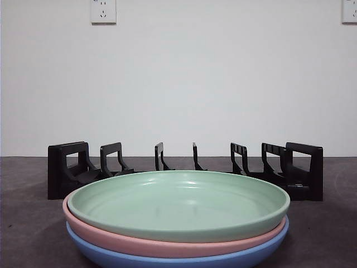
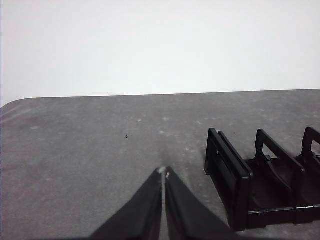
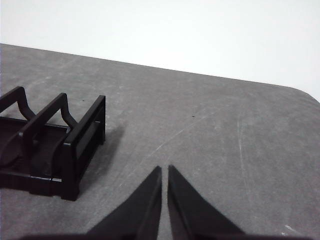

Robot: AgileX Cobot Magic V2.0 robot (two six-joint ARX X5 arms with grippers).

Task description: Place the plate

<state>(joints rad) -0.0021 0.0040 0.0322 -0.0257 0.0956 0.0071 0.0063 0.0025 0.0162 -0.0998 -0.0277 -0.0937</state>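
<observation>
In the front view a green plate (image 1: 178, 204) lies on top of a pink plate (image 1: 167, 241), which lies on a blue plate (image 1: 184, 258), stacked near the camera. Behind them stands a black plate rack (image 1: 67, 170) with several upright dividers, all slots bare. The rack's end also shows in the left wrist view (image 2: 260, 187) and in the right wrist view (image 3: 55, 150). My left gripper (image 2: 164, 172) is shut and empty above the table beside the rack's end. My right gripper (image 3: 165, 169) is shut and empty beside the rack's other end. Neither gripper shows in the front view.
The grey table (image 1: 28, 223) runs back to a white wall with two sockets (image 1: 104, 11). The table's rounded corners show in both wrist views (image 2: 15, 105) (image 3: 305, 95).
</observation>
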